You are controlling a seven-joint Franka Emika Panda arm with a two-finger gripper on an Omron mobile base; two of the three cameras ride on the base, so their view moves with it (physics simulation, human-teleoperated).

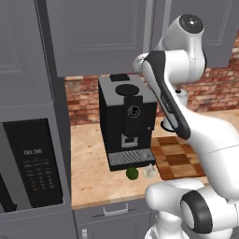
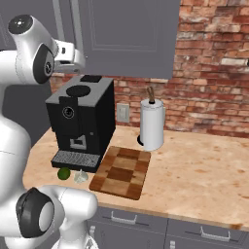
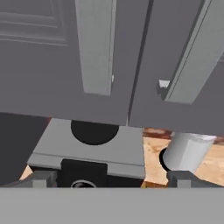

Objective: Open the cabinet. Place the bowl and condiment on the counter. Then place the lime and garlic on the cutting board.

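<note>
A: Where is the cabinet [image 3: 65, 57], and what does it hold?

B: We see the grey wall cabinet mounted above the table [image 2: 204, 165], both doors closed, so we cannot tell what is inside. Its two long bar handles [image 3: 97, 43] hang side by side at the middle seam.

A: And the end effector [image 3: 111, 179]?

B: We see it raised in front of the doors' lower edge, just below the two handles, touching neither. Its fingertips [image 3: 41, 179] stand wide apart with nothing between them.

A: What lies below?

B: A black coffee machine [image 1: 126, 119] stands on the table directly under the cabinet. The lime [image 1: 132, 173] and the garlic [image 1: 149, 172] lie just beside each other at the machine's front, well below the end effector. The checkered cutting board [image 2: 121, 171] lies next to them, and behind it a white paper-towel roll [image 2: 152, 124] stands upright by the brick wall [image 2: 214, 73].
</note>
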